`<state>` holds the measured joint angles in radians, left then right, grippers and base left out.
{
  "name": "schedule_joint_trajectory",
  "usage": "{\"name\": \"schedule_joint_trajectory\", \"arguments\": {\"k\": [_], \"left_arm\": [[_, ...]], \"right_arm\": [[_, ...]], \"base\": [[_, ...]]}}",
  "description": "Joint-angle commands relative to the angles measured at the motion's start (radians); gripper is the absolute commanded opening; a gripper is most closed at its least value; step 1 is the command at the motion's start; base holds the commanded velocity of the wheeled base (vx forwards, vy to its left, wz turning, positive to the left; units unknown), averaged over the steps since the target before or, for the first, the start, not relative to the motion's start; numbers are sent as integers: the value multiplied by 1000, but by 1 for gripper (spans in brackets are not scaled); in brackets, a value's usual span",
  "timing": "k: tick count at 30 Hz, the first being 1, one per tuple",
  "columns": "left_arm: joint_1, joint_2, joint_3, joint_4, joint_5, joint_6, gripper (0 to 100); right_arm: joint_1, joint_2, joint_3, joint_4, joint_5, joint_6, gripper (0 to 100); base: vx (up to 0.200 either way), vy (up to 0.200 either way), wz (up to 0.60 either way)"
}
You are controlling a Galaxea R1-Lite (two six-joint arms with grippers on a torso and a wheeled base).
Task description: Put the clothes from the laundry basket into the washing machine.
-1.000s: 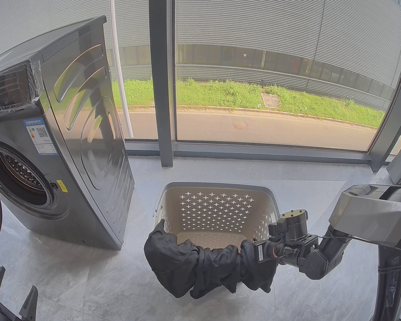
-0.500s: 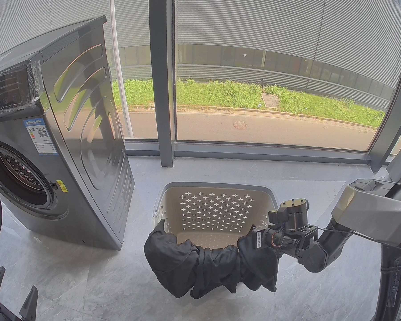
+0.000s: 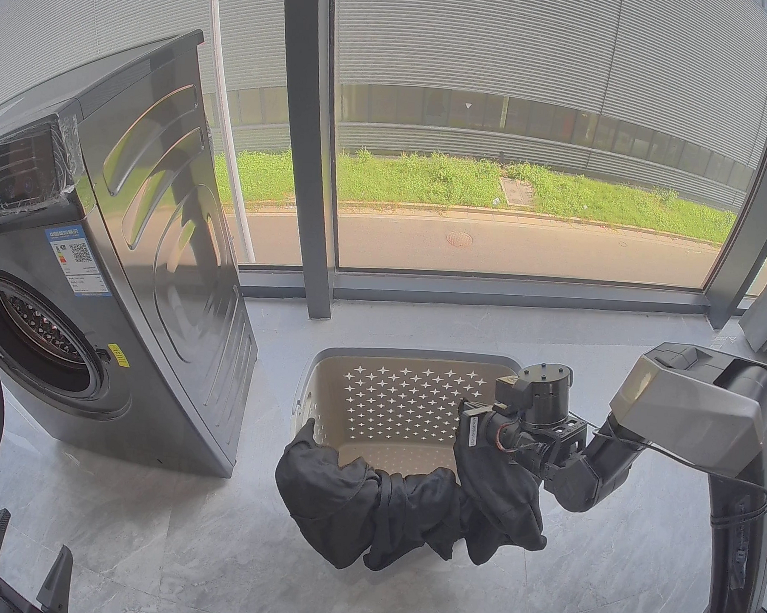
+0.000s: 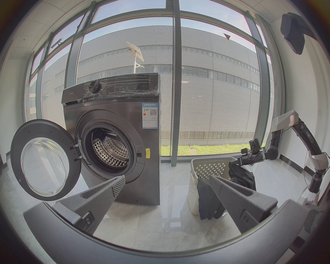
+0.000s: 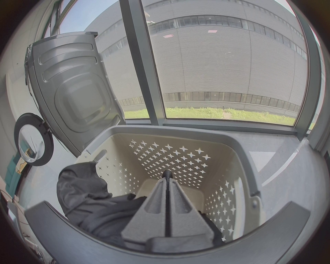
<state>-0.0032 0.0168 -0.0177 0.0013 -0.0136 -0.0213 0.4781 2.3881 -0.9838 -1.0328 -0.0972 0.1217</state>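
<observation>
Now our right gripper [image 5: 167, 178] has its fingers pinching the right end of the dark garment [image 3: 373, 507], which drapes along the near rim of the laundry basket [image 3: 415, 356], its length running left to right. The washing machine [image 3: 173, 249] has its drum open well apart to the left, so we reckon the carry goes leftward; our left gripper [image 3: 30, 536], fingers spread and empty, sits nearer it.

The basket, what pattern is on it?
The laundry basket is cream with rows of small star-shaped holes; the right wrist view shows it best.
</observation>
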Motion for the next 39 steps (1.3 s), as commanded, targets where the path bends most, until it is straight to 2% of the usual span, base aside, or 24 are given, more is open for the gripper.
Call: {"name": "schedule_joint_trajectory", "arguments": {"k": [1,9,21,22,26,31,39], "left_arm": [[0,-17,16,-1,1,1,100],[0,-17,16,-1,0,0,100],[0,-17,16,0,1,0,100],[0,-17,16,0,0,0,100],[0,-17,16,0,1,0,100],[0,-17,16,0,0,3,100],[0,-17,16,0,0,3,100]], "right_arm": [[20,26,-45,-4,1,15,0],[39,51,-96,-41,1,36,0],[33,89,-84,-76,-1,39,0],[31,86,-82,-84,-1,39,100],[27,56,-61,-84,-1,36,100],[13,-26,17,-64,-1,29,100],[-10,-38,231,-66,-6,-4,100]], "base": [[0,0,0],[0,0,0],[0,0,0],[0,0,0],[0,0,0],[0,0,0],[0,0,0]]}}
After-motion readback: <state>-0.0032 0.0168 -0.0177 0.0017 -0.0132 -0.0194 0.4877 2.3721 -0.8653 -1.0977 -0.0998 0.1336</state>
